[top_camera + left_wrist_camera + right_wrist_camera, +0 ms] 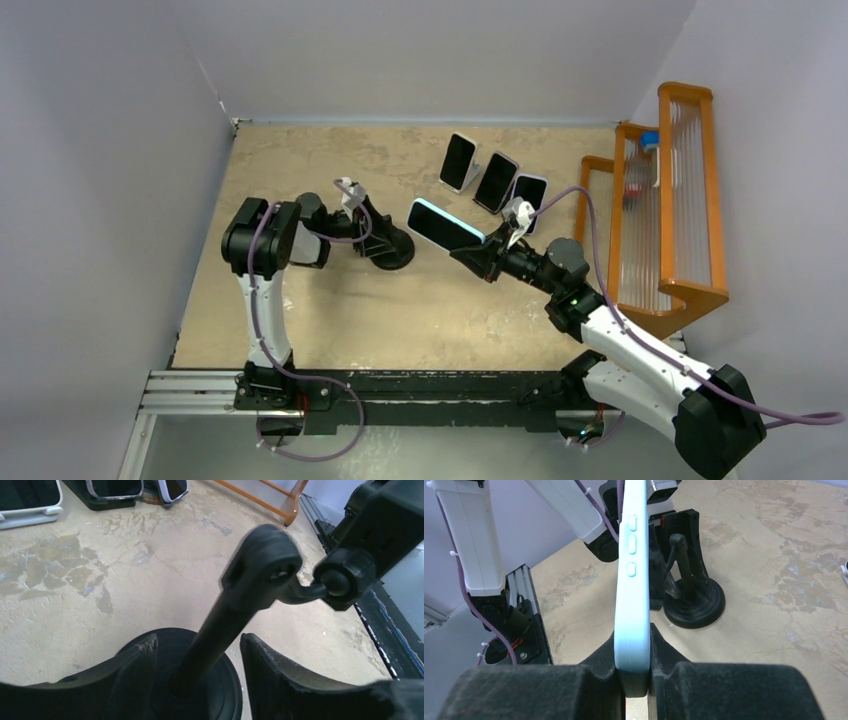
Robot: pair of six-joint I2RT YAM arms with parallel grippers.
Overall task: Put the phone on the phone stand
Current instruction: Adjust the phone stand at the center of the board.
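The phone (445, 223), in a pale blue case, is off the table. The right gripper (634, 655) is clamped tight on one short end, so the phone's long axis runs straight out from the fingers, up and to the left in the top view. Its free end points at the black phone stand (388, 248). The stand lies just beyond that free end, near but clearly apart, and the right wrist view shows its round base and sloping stalk directly ahead, partly hidden by the phone's edge. The left gripper (198, 645) is already at the stand, with its jaws partly open astride the stalk. A gap shows on either side, so it is neither steadying the stand nor gripping it. The right arm therefore has to close the distance, probably by carrying the phone forward along its own length and then turning it to meet the cradle. Three other phones (495, 180) lean on stands at the back.
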